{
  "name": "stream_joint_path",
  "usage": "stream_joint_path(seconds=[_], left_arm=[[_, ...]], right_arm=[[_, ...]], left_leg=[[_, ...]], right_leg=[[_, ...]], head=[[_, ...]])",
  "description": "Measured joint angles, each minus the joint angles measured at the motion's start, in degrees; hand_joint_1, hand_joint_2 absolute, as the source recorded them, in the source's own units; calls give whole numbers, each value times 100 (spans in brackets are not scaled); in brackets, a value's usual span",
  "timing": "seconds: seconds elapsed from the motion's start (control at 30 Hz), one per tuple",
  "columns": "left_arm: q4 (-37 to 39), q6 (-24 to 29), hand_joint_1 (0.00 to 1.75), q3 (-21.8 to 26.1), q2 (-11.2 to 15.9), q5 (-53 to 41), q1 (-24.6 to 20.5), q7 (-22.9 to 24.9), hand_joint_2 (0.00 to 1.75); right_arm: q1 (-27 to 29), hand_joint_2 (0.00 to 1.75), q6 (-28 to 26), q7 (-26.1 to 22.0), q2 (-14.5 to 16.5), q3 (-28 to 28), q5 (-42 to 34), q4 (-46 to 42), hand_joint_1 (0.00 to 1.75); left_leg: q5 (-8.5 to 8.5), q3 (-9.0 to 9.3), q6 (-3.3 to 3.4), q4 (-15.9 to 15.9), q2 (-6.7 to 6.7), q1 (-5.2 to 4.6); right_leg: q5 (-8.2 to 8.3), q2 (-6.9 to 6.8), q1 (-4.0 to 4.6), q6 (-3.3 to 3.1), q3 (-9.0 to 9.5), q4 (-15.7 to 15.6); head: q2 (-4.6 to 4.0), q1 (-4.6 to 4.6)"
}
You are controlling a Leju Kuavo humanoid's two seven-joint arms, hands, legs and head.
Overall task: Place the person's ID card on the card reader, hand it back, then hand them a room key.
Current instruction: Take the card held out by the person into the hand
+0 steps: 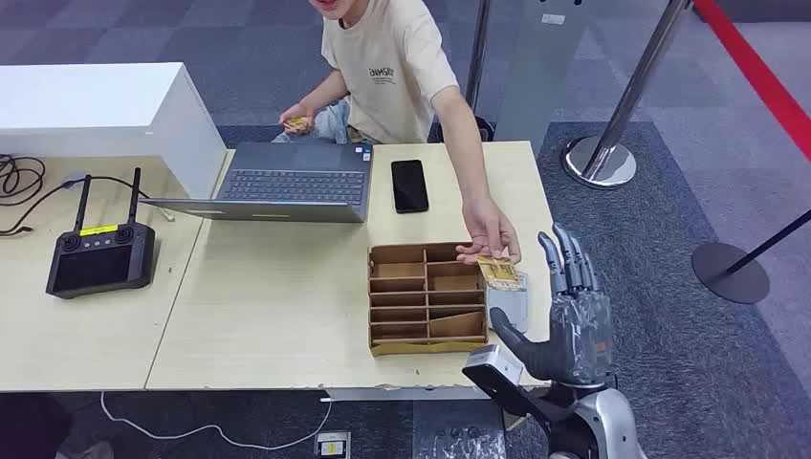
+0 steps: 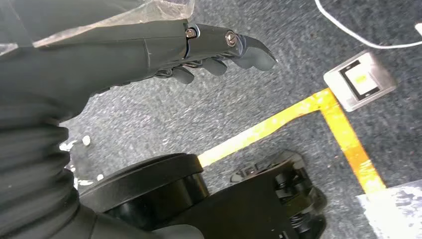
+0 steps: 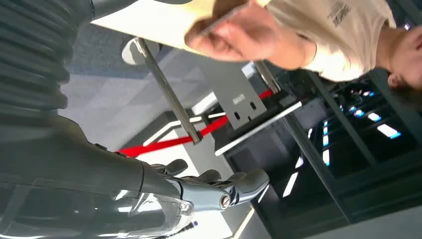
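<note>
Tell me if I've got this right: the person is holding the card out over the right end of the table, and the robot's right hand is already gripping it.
Not quite. The person's hand does hold the card out at the table's right end, but the head view shows the robot's right hand open and upright beside it, apart from the card, holding nothing.

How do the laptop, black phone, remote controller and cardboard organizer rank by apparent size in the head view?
Largest to smallest as they look:
1. laptop
2. cardboard organizer
3. remote controller, close behind the organizer; it sits nearer the picture's edge, so that gap is unsure
4. black phone, clearly smallest
</note>
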Motion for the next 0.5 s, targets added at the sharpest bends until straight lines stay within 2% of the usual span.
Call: stream_joint_path(seconds=[0.33, 0.37, 0.47, 0.5], left_arm=[[-13, 14, 0, 0, -2, -8, 2, -43, 175], [-14, 16, 0, 0, -2, -12, 2, -43, 175], [-17, 18, 0, 0, -2, -17, 2, -43, 175], [-17, 18, 0, 0, -2, -17, 2, -43, 175]], right_arm=[[-141, 175, -58, 101, -25, 102, 48, 129, 0], [-147, 175, -69, 102, -25, 114, 38, 150, 23], [-161, 175, -83, 102, -27, 152, -8, 209, 152], [-164, 175, -83, 101, -29, 163, -29, 229, 172]], left_leg=[[0, -1, 0, 0, -2, 0], [0, -1, 0, 0, -2, 0], [0, 0, 0, 0, -2, 0], [0, 0, 0, 0, -2, 0]], right_leg=[[0, 0, 0, 0, 0, 0], [0, 0, 0, 0, 0, 0], [0, 0, 0, 0, 0, 0], [0, 0, 0, 0, 0, 0]], head=[[0, 1], [0, 1], [0, 1], [0, 1]])
